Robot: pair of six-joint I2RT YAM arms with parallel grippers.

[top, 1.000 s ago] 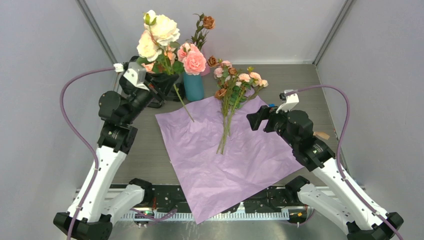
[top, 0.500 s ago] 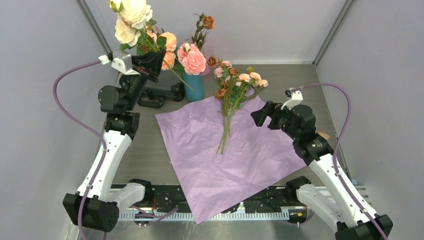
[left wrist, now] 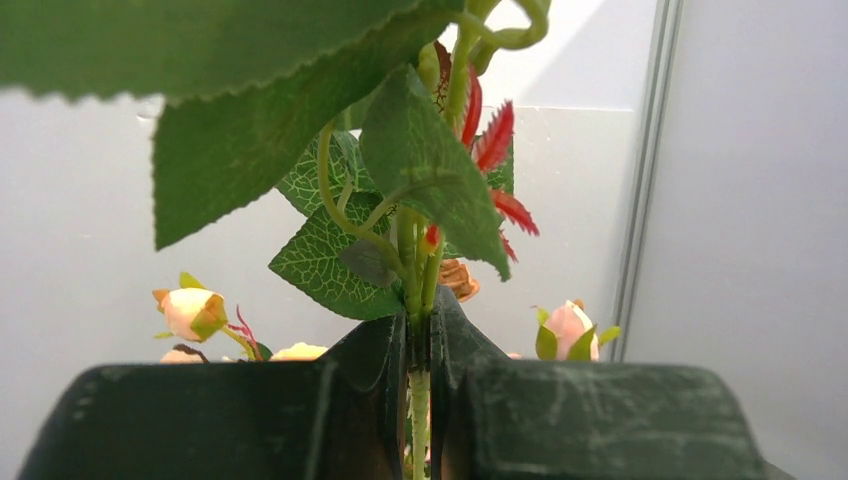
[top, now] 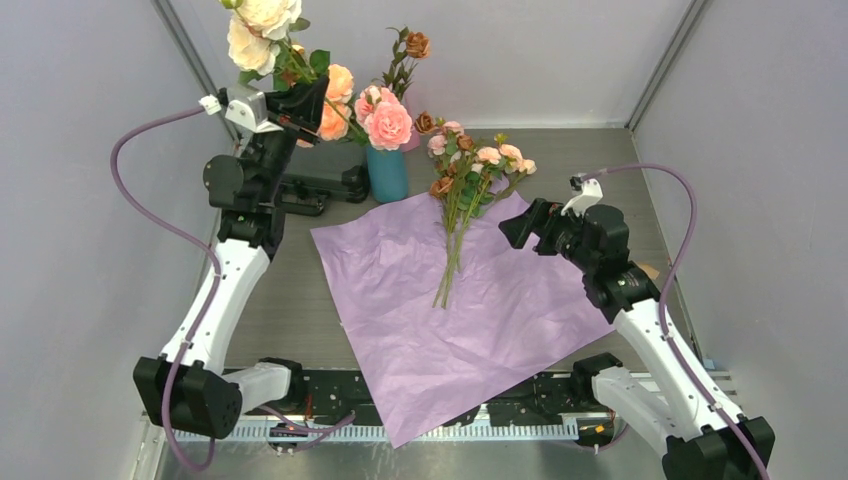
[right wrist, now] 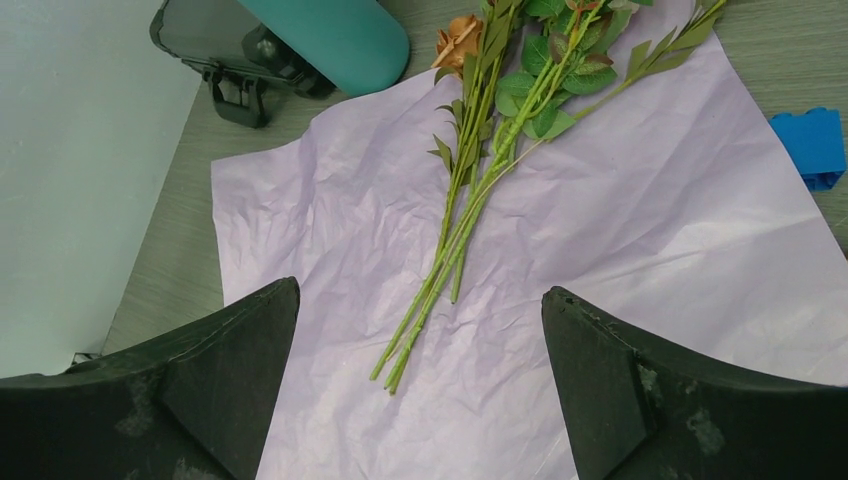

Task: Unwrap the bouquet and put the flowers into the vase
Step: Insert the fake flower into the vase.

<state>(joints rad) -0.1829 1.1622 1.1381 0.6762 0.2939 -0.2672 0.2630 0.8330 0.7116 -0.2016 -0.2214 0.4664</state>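
Flowers (top: 457,215): loose on the unfolded lilac paper (top: 450,340), heads near the vase (top: 387,172)
Handling: I judge them light, with thin springy stems; I'd pinch the gathered stems mid-length
Right pincer (top: 518,226): fingers apart, empty, just right of the stems
Left pincer (top: 303,104): clamped on the peach-rose bunch (top: 262,35), high beside the vase

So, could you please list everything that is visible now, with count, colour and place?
crinkled paper sheet: one, lilac, flat on the table
small artificial roses on thin green stems: one loose bunch, pink, cream, brown, lying on the sheet
cylindrical vase: one, teal, behind the sheet, pink and brown blooms in it
large roses: one spray, cream and peach, held up at back left
hard case: one, black, left of the vase
plastic block: one, blue, by the sheet's right edge
left gripper: black, shut on the large roses' stem
right gripper: black, open above the sheet
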